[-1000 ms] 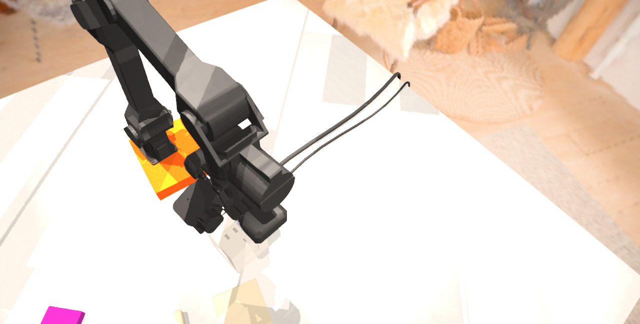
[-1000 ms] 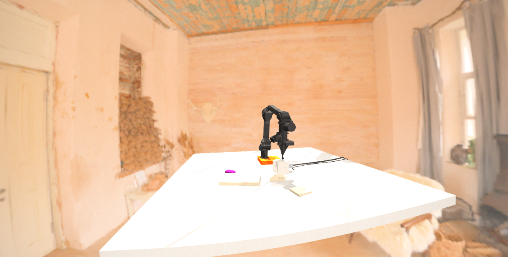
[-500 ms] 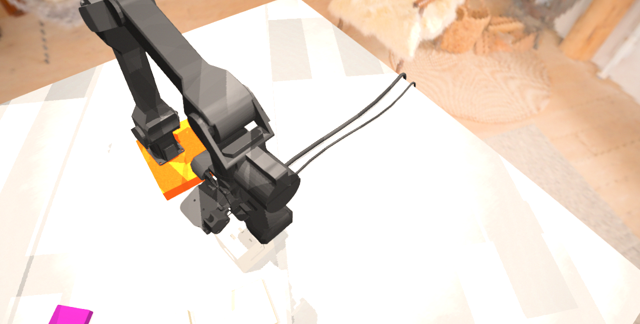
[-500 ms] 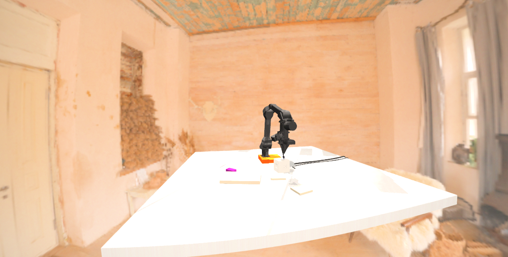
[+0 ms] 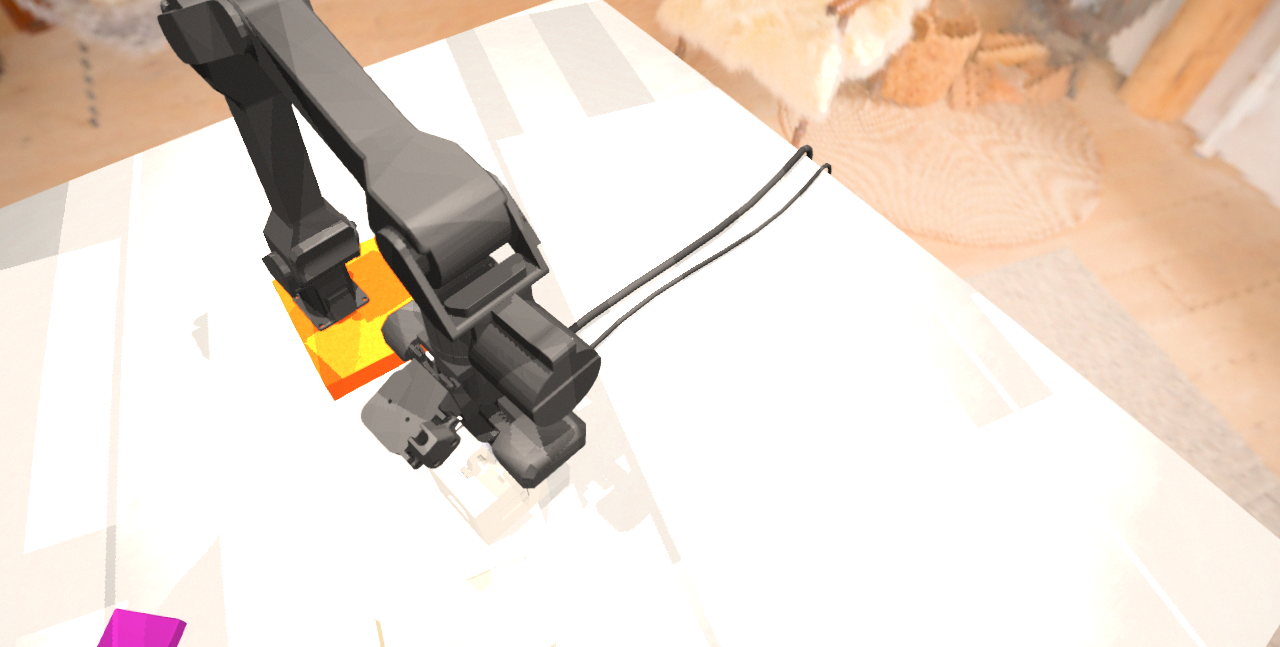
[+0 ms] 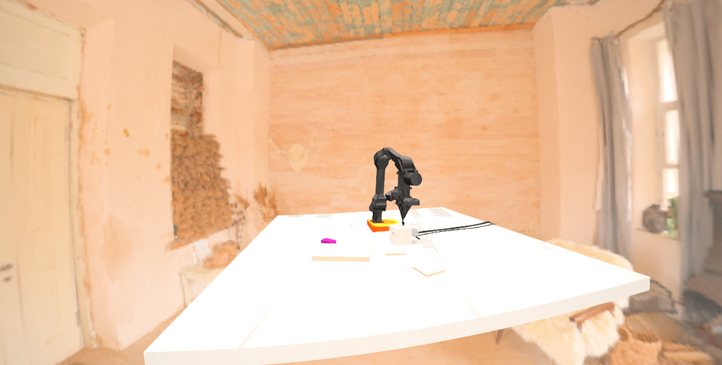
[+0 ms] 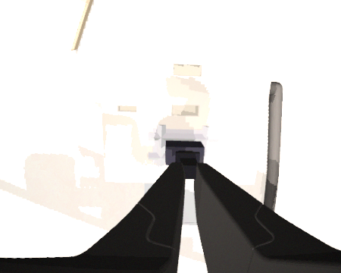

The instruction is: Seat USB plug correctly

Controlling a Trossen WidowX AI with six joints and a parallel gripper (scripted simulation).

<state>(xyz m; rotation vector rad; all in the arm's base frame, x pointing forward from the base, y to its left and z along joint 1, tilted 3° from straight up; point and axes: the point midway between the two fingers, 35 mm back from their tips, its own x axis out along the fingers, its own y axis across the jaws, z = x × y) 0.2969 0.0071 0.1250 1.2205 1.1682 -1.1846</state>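
The white power cube (image 5: 490, 513) (image 6: 400, 235) (image 7: 119, 153) stands on the table, with two wide slots and one small slot showing on its top in the wrist view. My gripper (image 6: 403, 219) (image 7: 188, 174) points down over the cube's top and is shut on the dark USB plug (image 7: 185, 152). The plug is at the fingertips, with pale, washed-out shapes just ahead of it. How deep the plug sits and which way round it is cannot be told. The fingertips are hidden behind the arm in the top view.
Two black cables (image 5: 680, 256) (image 6: 454, 227) run from beside the cube to the table's edge. A grey cable (image 7: 275, 129) lies right of the cube. A magenta block (image 5: 143, 629) (image 6: 328, 241) and cream slabs (image 6: 340, 258) (image 6: 428, 270) lie nearby. The arm's base is orange (image 5: 358, 352) (image 6: 378, 228).
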